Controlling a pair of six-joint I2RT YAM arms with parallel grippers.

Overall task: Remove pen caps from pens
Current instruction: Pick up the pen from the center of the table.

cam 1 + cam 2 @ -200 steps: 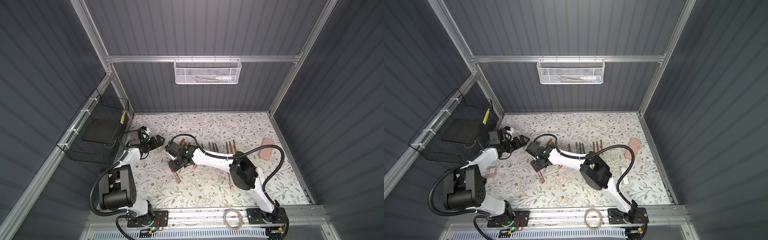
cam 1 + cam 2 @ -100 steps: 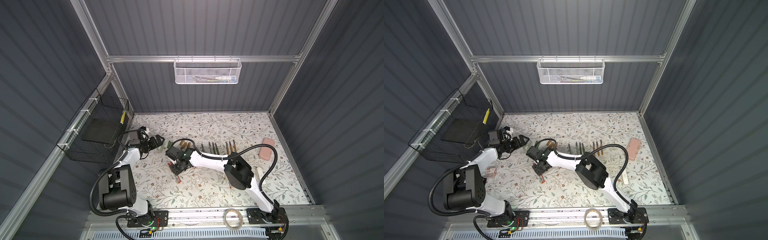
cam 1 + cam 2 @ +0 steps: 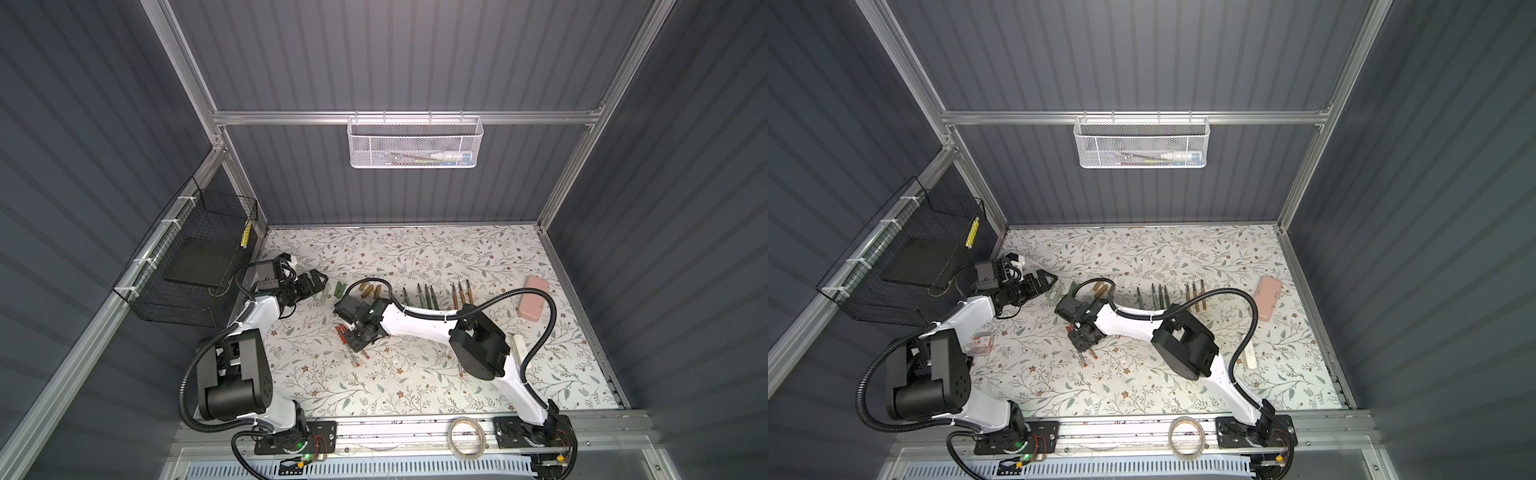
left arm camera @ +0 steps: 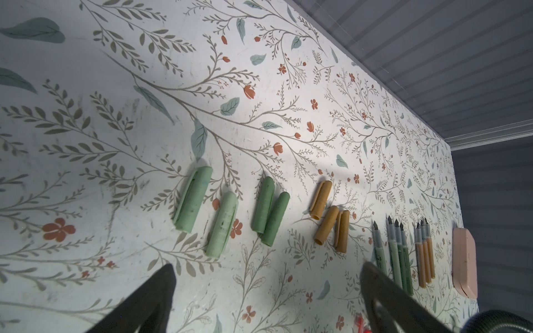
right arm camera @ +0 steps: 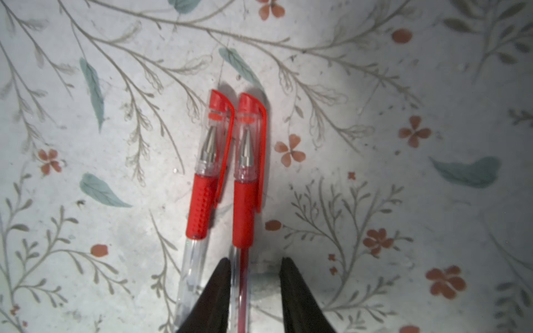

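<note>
Right hand [image 5: 254, 259] low over counter [image 5: 418, 216], jaws narrowed but not pinching, straddling clear barrel of red-capped pen [image 5: 244, 201]. One finger against barrel, gap at other. Second capped pen [image 5: 202, 201] just beside. Left hand [image 4: 268, 264] spread wide, empty, above loose green caps [image 4: 227, 222]. Since a second ago: right hand shifted onto red pens, jaws drawn in. Left arm unmoved.

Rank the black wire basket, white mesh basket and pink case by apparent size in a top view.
Largest: black wire basket.
Then: white mesh basket.
Smallest: pink case.
The baskets hang higher, likely nearer the camera, so real sizes stay unsure.
</note>
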